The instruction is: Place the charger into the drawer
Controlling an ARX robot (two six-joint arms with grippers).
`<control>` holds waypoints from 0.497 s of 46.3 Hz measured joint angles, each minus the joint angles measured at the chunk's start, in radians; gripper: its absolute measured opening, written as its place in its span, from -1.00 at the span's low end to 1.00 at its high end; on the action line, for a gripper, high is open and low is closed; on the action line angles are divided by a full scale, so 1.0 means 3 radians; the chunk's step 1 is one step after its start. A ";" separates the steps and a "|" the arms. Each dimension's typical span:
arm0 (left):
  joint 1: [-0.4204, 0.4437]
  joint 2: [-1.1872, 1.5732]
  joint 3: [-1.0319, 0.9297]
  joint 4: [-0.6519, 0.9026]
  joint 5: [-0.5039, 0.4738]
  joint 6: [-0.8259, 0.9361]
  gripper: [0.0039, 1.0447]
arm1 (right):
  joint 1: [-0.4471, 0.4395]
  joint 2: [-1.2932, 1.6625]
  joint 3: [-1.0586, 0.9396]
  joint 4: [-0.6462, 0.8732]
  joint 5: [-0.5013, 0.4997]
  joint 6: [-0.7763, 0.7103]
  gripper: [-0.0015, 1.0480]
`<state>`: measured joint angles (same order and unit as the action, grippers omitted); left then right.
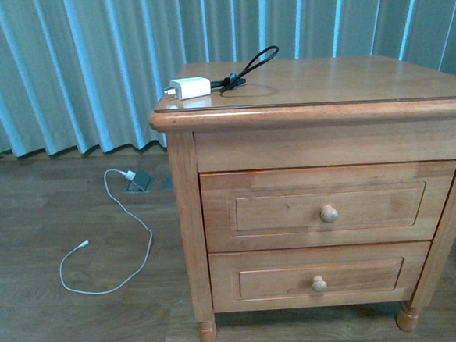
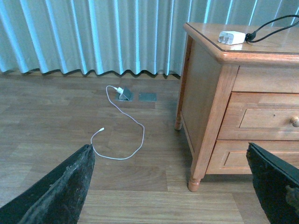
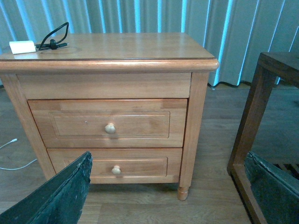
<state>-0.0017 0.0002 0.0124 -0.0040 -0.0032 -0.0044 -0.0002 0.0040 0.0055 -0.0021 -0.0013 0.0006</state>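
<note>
The white charger (image 1: 190, 87) lies on the nightstand's top near its left front corner, its black looped cable (image 1: 249, 66) trailing behind it. It shows too as the charger (image 2: 232, 37) and the charger (image 3: 22, 46). The drawer (image 1: 328, 205), the upper one with a round pale knob (image 1: 329, 213), is shut; the drawer (image 3: 108, 124) is also seen from the right wrist. Neither arm appears in the front view. My left gripper (image 2: 170, 184) hangs open above the floor, left of the nightstand. My right gripper (image 3: 168, 186) is open, low before the nightstand's right front leg.
A lower, shallower drawer (image 1: 320, 279) sits shut under the upper one. A thin white cable (image 1: 112, 249) lies looped on the wooden floor, running to a floor socket (image 1: 141, 180). A dark wooden frame (image 3: 254, 116) stands right of the nightstand. Pleated curtains (image 1: 72, 64) hang behind.
</note>
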 joint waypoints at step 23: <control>0.0000 0.0000 0.0000 0.0000 0.0001 0.0000 0.89 | 0.0000 0.0000 0.0000 0.0000 0.0000 0.0000 0.84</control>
<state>-0.0017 0.0002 0.0124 -0.0040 -0.0029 -0.0044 -0.0002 0.0040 0.0055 -0.0021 -0.0013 0.0006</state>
